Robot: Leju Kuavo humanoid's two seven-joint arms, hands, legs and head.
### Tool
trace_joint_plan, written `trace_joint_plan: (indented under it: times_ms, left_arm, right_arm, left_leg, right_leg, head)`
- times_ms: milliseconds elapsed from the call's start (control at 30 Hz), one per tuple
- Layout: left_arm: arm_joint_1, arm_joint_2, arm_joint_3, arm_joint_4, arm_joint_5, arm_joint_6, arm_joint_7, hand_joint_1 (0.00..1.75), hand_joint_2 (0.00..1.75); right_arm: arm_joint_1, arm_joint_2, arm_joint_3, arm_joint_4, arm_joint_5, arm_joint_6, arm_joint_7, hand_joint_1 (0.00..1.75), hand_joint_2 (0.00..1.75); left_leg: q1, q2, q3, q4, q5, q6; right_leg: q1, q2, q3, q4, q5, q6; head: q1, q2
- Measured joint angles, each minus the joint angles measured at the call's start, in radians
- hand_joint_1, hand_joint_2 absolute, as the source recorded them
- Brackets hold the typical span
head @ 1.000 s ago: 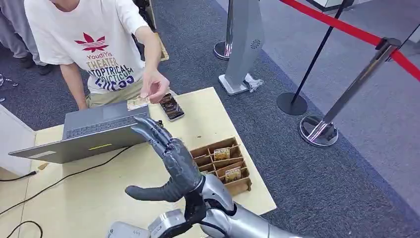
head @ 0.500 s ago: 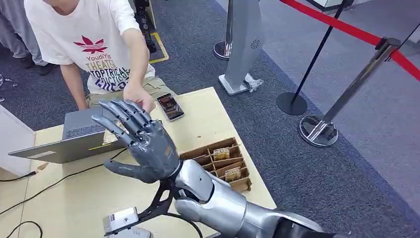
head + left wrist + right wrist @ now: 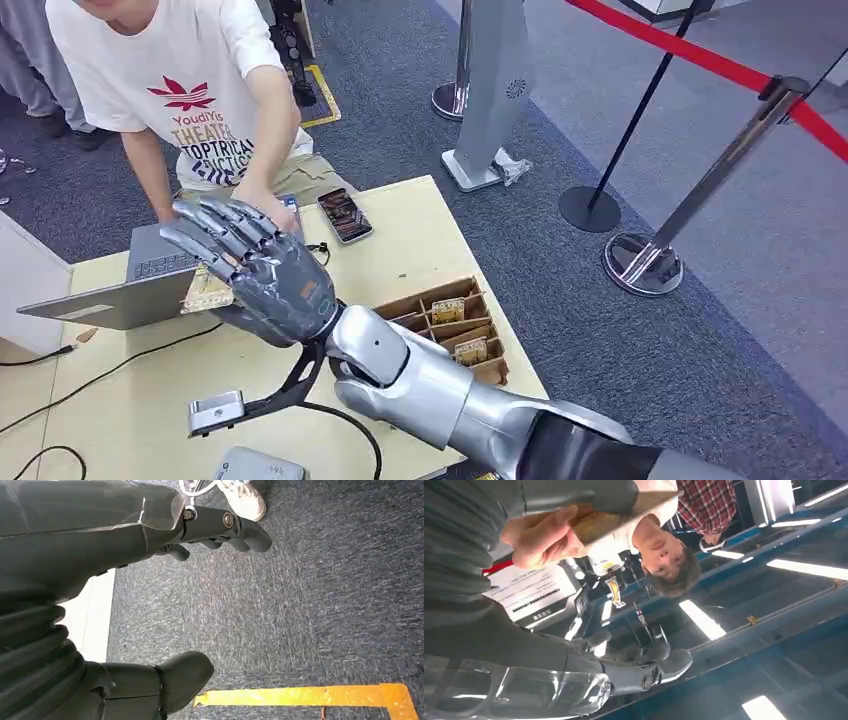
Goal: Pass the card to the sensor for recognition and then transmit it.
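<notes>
Head view: glossy grey right hand point(image 3: 262, 275), fingers spread, flat tan card point(image 3: 208, 290) against its palm.

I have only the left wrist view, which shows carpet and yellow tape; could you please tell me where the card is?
Observer: The card is under the outstretched right hand, above the laptop.
Operator: Thank you. Is anyone else touching it?
Observer: Yes, in the right wrist view a person's hand grips its edge.
Operator: Are there other cards nearby?
Observer: Two more stand in the cardboard divider box on the table's right side.
</notes>
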Motion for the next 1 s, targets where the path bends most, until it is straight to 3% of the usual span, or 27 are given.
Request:
trace_joint_plan:
  times_ms: [400, 700, 900, 1000]
  left_arm:
    - [0.002, 0.000, -0.016, 0.000, -0.013, -0.007, 0.005, 0.00, 1.75]
    - [0.001, 0.001, -0.026, 0.000, -0.016, -0.010, 0.007, 0.00, 1.75]
    - [0.002, 0.002, -0.028, 0.000, -0.004, -0.009, 0.006, 0.00, 1.75]
    - [0.003, 0.002, -0.028, 0.000, 0.006, -0.008, 0.004, 0.00, 1.75]
  right_arm:
    - [0.001, 0.005, -0.002, 0.015, 0.002, 0.000, 0.000, 1.69, 1.75]
    - [0.008, 0.005, -0.007, 0.015, 0.008, 0.000, -0.001, 1.75, 1.75]
    - [0.019, 0.005, -0.007, -0.014, -0.129, 0.006, -0.056, 1.75, 1.75]
    - [0.034, 0.005, -0.005, -0.065, -0.227, 0.046, -0.081, 1.75, 1.75]
  left_leg:
    - [0.000, 0.000, 0.000, 0.000, 0.000, 0.000]
    - [0.000, 0.000, 0.000, 0.000, 0.000, 0.000]
    - [0.000, 0.000, 0.000, 0.000, 0.000, 0.000]
    - [0.000, 0.000, 0.000, 0.000, 0.000, 0.000]
  right_leg:
    - [0.000, 0.000, 0.000, 0.000, 0.000, 0.000]
    - [0.000, 0.000, 0.000, 0.000, 0.000, 0.000]
    - [0.000, 0.000, 0.000, 0.000, 0.000, 0.000]
    - [0.000, 0.000, 0.000, 0.000, 0.000, 0.000]
  head:
    - [0.000, 0.000]
    - [0.000, 0.000]
    - [0.000, 0.000]
    - [0.000, 0.000]
